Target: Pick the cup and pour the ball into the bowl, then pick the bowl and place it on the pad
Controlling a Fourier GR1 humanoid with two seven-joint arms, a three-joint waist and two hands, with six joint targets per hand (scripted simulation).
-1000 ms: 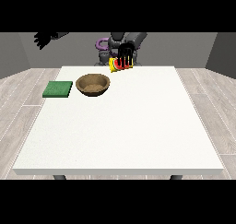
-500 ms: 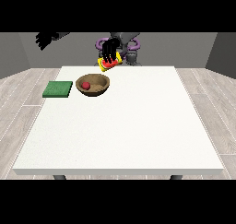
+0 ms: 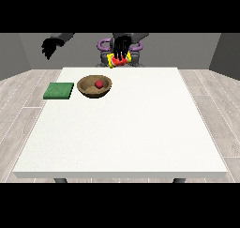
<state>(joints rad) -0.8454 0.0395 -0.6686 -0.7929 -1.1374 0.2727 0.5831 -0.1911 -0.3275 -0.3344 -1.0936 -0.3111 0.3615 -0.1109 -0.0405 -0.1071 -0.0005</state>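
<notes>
Since the frame half a second ago, the robot hand at the view's right (image 3: 121,46) has pulled back from over the wooden bowl (image 3: 95,87) toward the desk's far edge, carrying the yellow cup (image 3: 116,61) with it; the red ball (image 3: 99,84) stays in the bowl.

Pose: this robot hand hangs above the far edge, fingers pointing down and curled round the cup. The cup shows red on its side and sits tilted under the fingers, above the desk (image 3: 126,128) rather than on it.

The robot hand at the view's left (image 3: 49,48) is raised well off to the side, beyond the desk's far left corner, its fingers drooping loosely, holding nothing.

Labels: no writing can be read on any item.

Layout: bowl stands upright near the far left part of the desk, ball resting inside, right of centre. Green pad (image 3: 59,91) lies flat just left of the bowl, apart from it, close to the left edge. Near half and right side of the desk surface are bare white.
</notes>
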